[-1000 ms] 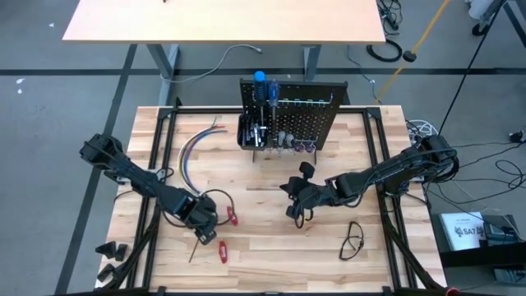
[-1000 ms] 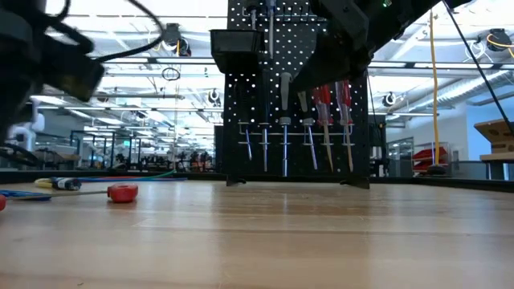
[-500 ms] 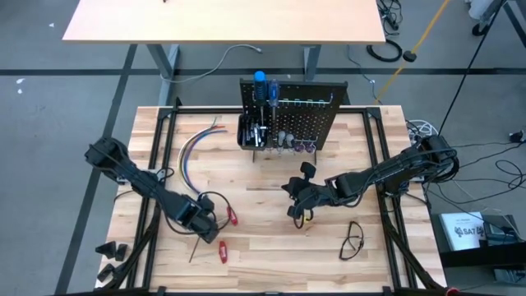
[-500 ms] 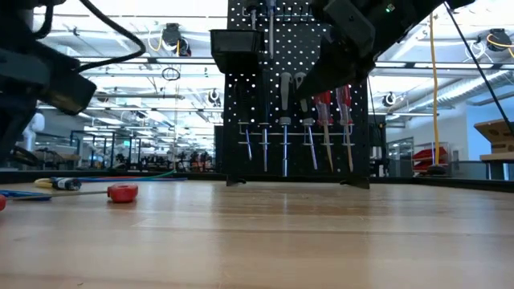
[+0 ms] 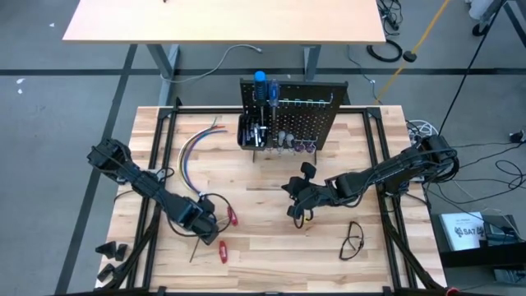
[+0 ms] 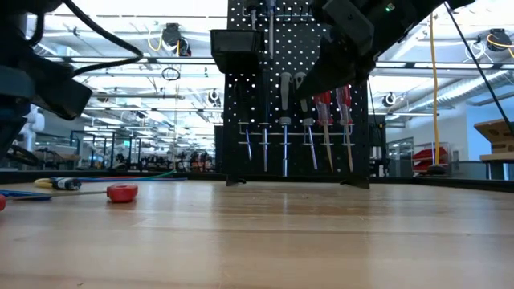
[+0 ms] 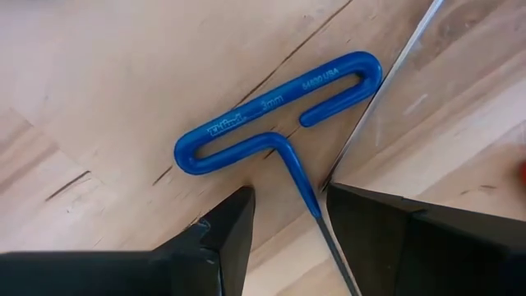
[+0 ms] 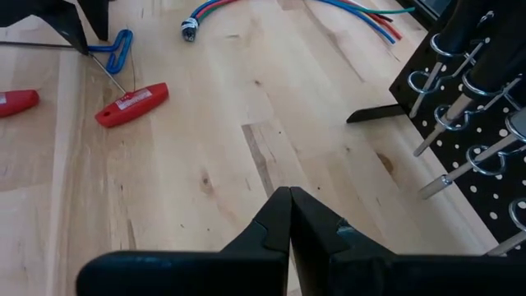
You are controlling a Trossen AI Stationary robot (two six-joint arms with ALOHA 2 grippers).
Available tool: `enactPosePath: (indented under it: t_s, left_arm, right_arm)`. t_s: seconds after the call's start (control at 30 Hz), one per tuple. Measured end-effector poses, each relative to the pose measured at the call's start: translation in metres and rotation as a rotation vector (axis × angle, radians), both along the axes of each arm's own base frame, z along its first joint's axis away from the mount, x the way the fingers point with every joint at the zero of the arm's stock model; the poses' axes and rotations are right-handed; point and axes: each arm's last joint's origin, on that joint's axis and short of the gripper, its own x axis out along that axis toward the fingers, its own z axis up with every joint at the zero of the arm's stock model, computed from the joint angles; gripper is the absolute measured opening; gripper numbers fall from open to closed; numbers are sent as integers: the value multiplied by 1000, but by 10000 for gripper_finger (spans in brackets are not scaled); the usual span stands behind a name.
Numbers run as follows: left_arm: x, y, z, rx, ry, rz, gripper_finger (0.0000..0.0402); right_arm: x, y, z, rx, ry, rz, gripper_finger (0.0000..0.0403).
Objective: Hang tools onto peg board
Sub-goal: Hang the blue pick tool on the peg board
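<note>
A: Pale wooden table (image 5: 271, 247), peg board (image 5: 292, 111) upright at its far edge with several tools hung on its hooks. What has changed?

B: Over the last second the left arm has sunk a little, almost in place, and is still moving slowly. The left gripper (image 7: 283, 218) now sits low over a blue T-handle key (image 7: 275, 115), fingers (image 7: 230, 226) parted, 1 on each side of the slim shaft, nothing gripped yet.

A: And the right?

B: The right gripper (image 8: 289, 215) has not moved; it waits mid-table before the board, fingers pressed together, empty.

A: Meaning for the task?

B: Probably the approach is nearly done and the pinch on the shaft comes next. 2 red-handled tools (image 5: 233, 217) lie just beside, so stray contact is a risk.
</note>
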Motion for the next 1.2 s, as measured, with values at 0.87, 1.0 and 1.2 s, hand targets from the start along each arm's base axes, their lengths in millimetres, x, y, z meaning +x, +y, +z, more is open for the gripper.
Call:
enactPosePath:
  t_s: [0.87,1.0,1.2]
  left_arm:
    - [6,20,7,214,-125,-72,2]
    - [8,26,16,227,-178,-91,1]
    - [20,32,37,242,-316,-149,0]
  right_arm:
    - [0,0,0,-3,1,2,0]
    - [0,0,0,-3,1,2,0]
    - [0,0,0,-2,0,0,0]
